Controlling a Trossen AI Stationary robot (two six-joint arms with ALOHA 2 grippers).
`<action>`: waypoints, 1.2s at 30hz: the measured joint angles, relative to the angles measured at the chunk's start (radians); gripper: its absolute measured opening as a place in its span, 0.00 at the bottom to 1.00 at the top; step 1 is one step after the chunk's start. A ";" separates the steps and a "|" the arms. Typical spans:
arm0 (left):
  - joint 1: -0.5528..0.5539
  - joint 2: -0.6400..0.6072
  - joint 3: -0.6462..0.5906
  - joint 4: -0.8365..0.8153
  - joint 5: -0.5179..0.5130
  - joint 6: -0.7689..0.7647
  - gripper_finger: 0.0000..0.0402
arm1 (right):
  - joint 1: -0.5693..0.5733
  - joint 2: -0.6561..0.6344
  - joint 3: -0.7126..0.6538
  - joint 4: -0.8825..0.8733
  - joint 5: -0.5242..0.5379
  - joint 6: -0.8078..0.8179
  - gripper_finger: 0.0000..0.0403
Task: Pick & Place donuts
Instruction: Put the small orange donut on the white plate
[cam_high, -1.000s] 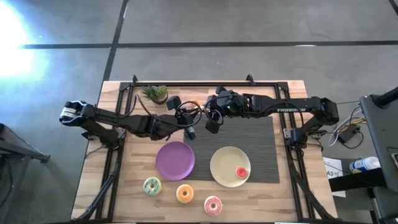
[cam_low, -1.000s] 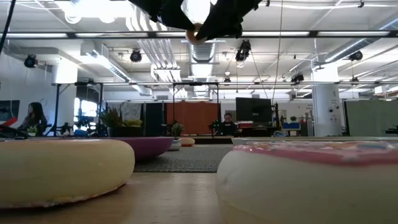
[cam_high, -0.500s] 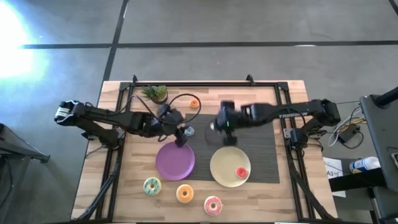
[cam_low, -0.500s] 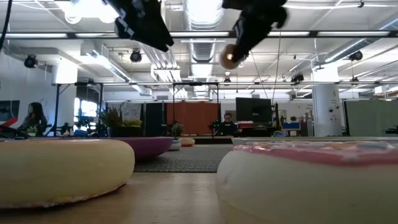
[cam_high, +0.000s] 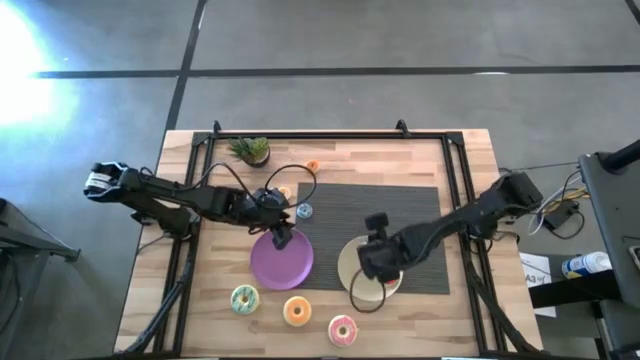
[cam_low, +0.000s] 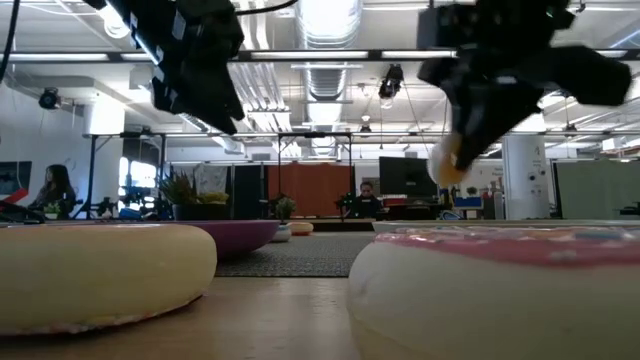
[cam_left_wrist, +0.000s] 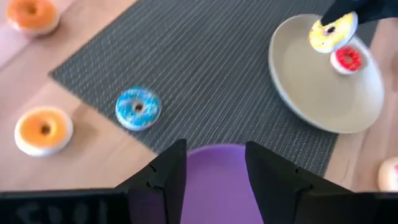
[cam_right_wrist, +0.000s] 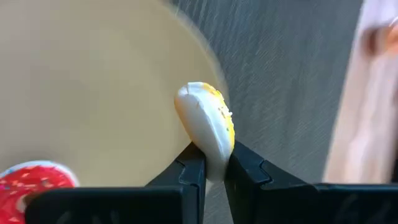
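Above the yellow plate's (cam_right_wrist: 93, 93) rim, right fingers (cam_right_wrist: 193, 171) pinch what looks like a cream donut (cam_right_wrist: 208, 124).

Your right gripper (cam_right_wrist: 211, 167) has its dark jaws closed on a small cream ring donut with yellow sprinkled icing (cam_right_wrist: 208, 127), pinched edge-on and held above the round pale yellow plate (cam_right_wrist: 93, 81). A small red-iced ring donut with sprinkles (cam_right_wrist: 34, 185) lies on that plate. Beyond the plate you see the grey woven mat (cam_right_wrist: 286, 74) and the light wooden counter (cam_right_wrist: 367, 112).
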 joint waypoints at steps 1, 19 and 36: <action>-0.001 0.000 -0.006 0.002 0.000 -0.007 0.34 | 0.012 0.012 -0.007 -0.001 0.004 0.042 0.09; -0.003 0.000 -0.020 0.030 0.000 0.015 0.34 | 0.004 0.049 -0.113 0.023 -0.119 0.334 0.25; 0.027 0.000 -0.020 -0.059 0.006 -0.064 0.34 | 0.000 -0.120 -0.071 -0.088 -0.239 0.155 0.66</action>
